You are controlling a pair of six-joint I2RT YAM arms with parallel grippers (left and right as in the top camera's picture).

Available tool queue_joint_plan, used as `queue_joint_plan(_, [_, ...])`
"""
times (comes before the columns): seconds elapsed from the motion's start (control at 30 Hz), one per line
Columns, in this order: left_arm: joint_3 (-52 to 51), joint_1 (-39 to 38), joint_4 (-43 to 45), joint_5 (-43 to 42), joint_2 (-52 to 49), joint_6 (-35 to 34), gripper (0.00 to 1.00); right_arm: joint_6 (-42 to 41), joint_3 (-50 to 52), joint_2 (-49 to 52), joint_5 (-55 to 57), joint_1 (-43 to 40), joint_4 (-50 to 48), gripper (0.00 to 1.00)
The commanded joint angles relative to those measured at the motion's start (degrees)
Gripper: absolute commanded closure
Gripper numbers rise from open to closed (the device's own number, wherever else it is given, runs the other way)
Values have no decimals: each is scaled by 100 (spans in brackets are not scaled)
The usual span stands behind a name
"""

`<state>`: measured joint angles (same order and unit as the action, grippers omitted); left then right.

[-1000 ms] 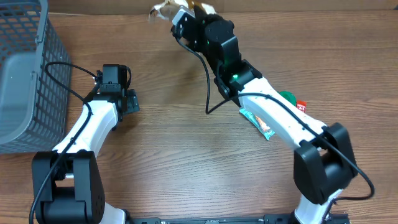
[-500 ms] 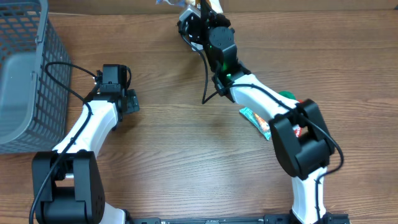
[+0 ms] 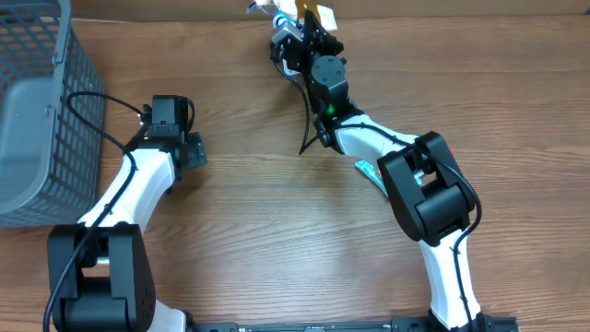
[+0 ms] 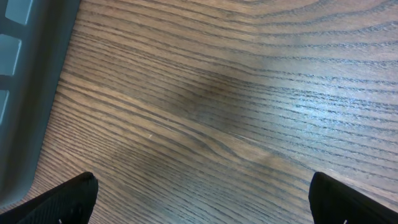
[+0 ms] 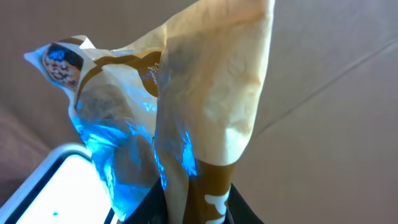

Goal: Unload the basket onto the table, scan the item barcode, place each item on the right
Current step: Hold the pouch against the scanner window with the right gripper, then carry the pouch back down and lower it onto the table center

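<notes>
My right gripper (image 3: 302, 29) is reached out to the far edge of the table (image 3: 277, 240), its jaws pinched nearly together on the lower end of the snack packet (image 5: 205, 93). The packet is in my grip, off the table and right at the far rim. From the right wrist view its long axis runs straight out from my fingers (image 5: 242, 208), away from the wrist, and it leans a little to one side. Just beside it, low on the left of that view, sits a bright white panel (image 5: 56, 186), which I take to be the scanner window. The packet's nearest face glows blue there, so I judge that face is turned toward the light. The next move depends on which face looks at that panel, and I cannot find a barcode on any side shown. The wrapper is crinkly tan film with brown bands and a small round biscuit picture near its upper left corner. It is creased down the middle and looks light and floppy. My left gripper (image 4: 205, 196) hangs spread wide over bare wood and holds nothing. It is just right of the grey basket (image 3: 37, 111) and well apart from the packet, so the right arm is plainly the one to do the scanning. A teal wrapper (image 3: 371, 173) lies on the table under my right forearm.
</notes>
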<state>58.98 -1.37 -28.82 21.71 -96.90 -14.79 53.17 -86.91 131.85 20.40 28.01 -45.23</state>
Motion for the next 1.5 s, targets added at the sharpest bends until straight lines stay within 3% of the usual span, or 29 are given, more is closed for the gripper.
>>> queue_joint_plan(0.0, [103,26,17,72,-48,63,0,-260,-146,33,52,-11,22,96])
queue_joint_plan(0.33, [103,26,15,72,-48,63,0,-264,-146,31,57,153,634,96])
queue_joint_plan(0.87, [103,26,15,72,-48,63,0,-1019,-146,11,291,343,1082,96])
queue_joint_plan(1.13, [103,26,17,72,-48,63,1,-1777,-146,-1071,393,332,1224,96])
queue_joint_plan(1.3, [103,26,15,72,-48,63,1,-2487,-146,-2096,396,332,2494,96])
queue_joint_plan(1.47, [103,26,17,72,-48,63,0,-3895,-146,-2929,393,297,4883,96])
